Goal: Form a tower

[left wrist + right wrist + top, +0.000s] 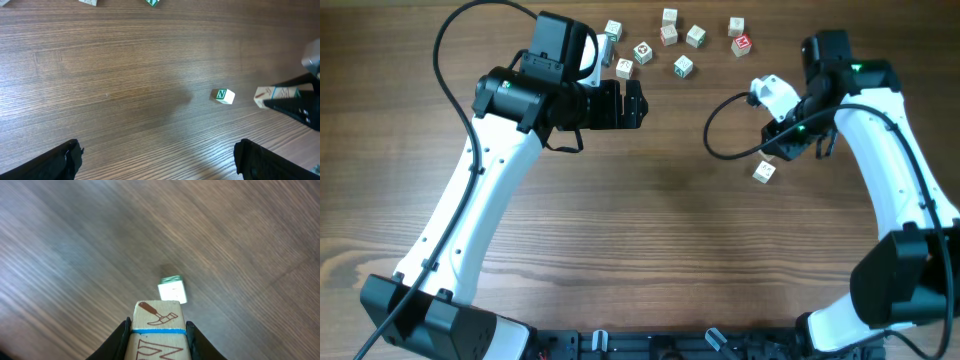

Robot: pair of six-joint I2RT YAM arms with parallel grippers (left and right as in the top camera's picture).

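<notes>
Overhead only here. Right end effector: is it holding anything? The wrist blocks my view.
Observer: Yes. The right wrist view shows the right end effector shut on a pale wooden block with a hammer picture and a blue line on its face.
Operator: The cube lying just beside it, any marking?
Observer: The left wrist view shows a green N on that cube.
Operator: Are the two touching?
Observer: No. In the left wrist view a strip of table shows between the cube and the held block.
</notes>
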